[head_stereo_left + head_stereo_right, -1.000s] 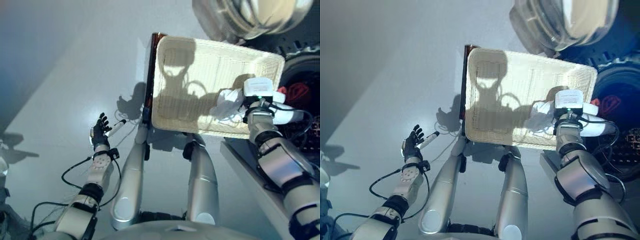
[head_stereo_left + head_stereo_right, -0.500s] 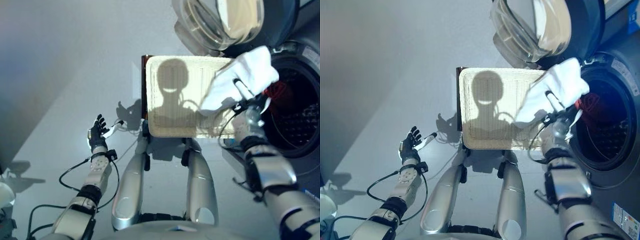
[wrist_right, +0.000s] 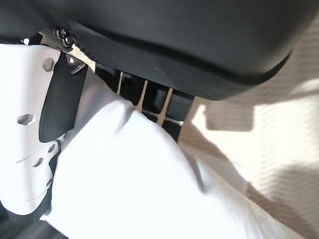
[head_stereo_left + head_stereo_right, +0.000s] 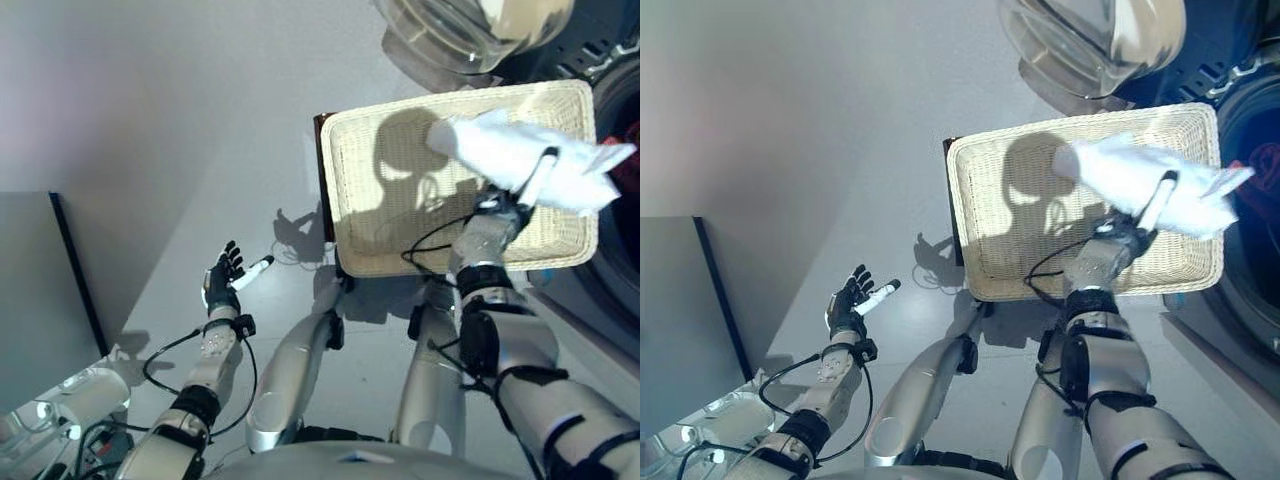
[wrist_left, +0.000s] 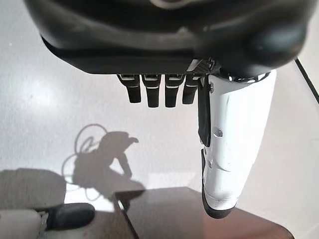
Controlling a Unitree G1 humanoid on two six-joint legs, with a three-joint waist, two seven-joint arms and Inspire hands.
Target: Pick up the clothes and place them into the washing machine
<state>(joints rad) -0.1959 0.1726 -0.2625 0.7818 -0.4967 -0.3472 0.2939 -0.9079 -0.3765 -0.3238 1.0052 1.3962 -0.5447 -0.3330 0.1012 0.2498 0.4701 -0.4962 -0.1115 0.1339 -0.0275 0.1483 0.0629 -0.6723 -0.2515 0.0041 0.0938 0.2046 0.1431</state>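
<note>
My right hand (image 4: 515,208) is shut on a white cloth (image 4: 520,160), held up over the cream wicker basket (image 4: 390,215). In the right wrist view the white cloth (image 3: 149,189) bulges between the thumb and the curled fingers (image 3: 149,99). The washing machine's dark drum opening (image 4: 1260,200) lies at the right edge, with something red inside, and its round glass door (image 4: 1090,40) swings open at the top. My left hand (image 4: 225,280) hovers open over the grey floor at the lower left, holding nothing; its straight fingers (image 5: 154,89) show in the left wrist view.
A dark brown board (image 4: 324,190) runs along the basket's left side. A grey panel with a dark edge (image 4: 40,290) stands at the left.
The camera has shifted. My right hand, still gripping the white cloth, now shows over the basket rather than by the drum opening. The left hand stays open.
</note>
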